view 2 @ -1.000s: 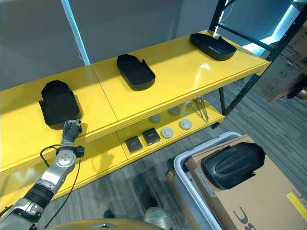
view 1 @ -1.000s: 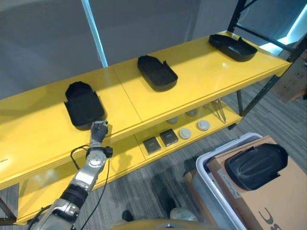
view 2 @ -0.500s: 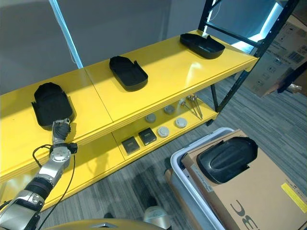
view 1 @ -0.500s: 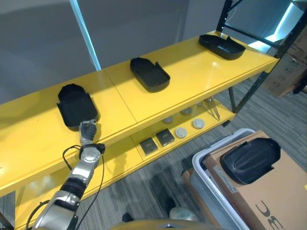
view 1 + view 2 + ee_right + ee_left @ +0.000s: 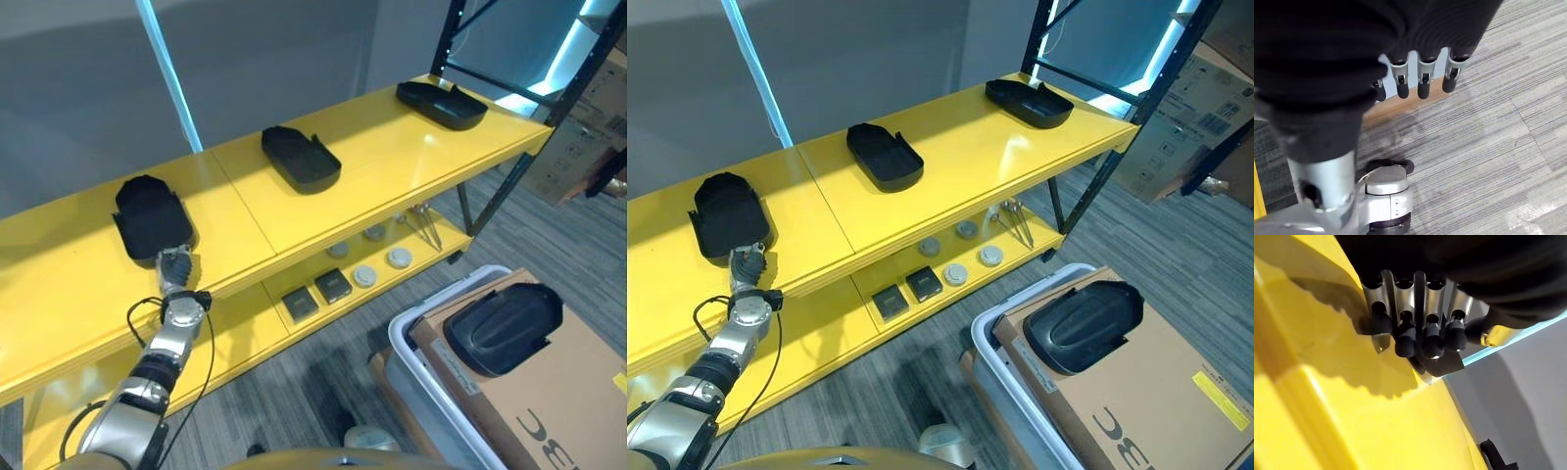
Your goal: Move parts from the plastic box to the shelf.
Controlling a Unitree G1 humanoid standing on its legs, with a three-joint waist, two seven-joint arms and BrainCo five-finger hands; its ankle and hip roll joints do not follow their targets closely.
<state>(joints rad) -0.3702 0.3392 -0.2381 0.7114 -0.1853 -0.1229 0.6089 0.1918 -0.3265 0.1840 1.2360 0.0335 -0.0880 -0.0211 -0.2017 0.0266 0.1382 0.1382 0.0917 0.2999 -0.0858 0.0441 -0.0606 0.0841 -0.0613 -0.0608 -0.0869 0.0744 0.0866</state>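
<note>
My left hand [image 5: 176, 266] w/ fingers [image 5: 1405, 340] curled, empty, sits at the shelf [image 5: 392, 157] front edge just below the nearest part [image 5: 149, 216]; right hand [image 5: 1415, 78] hangs relaxed, fingers loose; another part [image 5: 502, 328] lies atop cardboard in the box [image 5: 416, 367].

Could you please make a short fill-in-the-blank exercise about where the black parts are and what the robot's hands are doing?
1. The yellow shelf carries ___ black parts on its top level.
2. The left hand is at the near edge of the leftmost black part, its fingers ___.
3. One black part lies on a ___ box.
4. The right hand hangs above the ___.

Missing words: three; curled; cardboard; floor
</note>
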